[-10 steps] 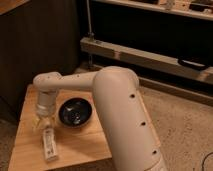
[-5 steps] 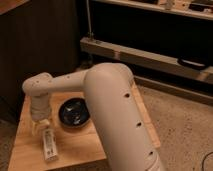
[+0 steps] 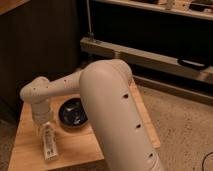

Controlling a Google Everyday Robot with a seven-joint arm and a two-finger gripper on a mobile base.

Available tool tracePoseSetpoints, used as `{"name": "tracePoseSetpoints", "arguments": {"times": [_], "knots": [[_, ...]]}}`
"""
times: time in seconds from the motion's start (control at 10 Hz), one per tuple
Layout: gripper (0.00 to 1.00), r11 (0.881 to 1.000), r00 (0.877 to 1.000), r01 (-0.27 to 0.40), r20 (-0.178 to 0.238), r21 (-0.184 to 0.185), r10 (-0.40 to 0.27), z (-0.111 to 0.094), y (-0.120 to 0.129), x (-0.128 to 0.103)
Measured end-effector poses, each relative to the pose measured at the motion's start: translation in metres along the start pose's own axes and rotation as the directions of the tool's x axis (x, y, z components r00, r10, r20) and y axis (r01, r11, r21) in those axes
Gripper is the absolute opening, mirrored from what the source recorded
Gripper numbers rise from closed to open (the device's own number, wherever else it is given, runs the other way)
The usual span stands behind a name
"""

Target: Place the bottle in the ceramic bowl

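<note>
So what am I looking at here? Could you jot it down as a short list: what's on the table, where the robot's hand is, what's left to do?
surface: wooden table
bottle: small white bottle, lying flat near the table's front left, outside the bowl
bowl: dark ceramic bowl, just behind and right of the bottle; its right side is hidden by the arm
gripper: gripper points down over the bottle's far end, jaws open
left to do: bottle not yet in bowl

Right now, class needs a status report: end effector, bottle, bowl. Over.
End effector open, low over far end of bottle. It lies on table, outside ceramic bowl. Nothing between them.
</note>
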Motion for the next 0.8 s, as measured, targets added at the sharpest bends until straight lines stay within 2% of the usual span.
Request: {"name": "tracePoseSetpoints", "arguments": {"times": [0.3, 0.8], "knots": [[0.65, 0.999, 0.999, -0.041, 0.007, 0.004, 0.041, 0.007, -0.010, 0.002], [0.65, 0.999, 0.999, -0.054, -0.007, -0.002, 0.054, 0.023, -0.007, 0.002]]}}
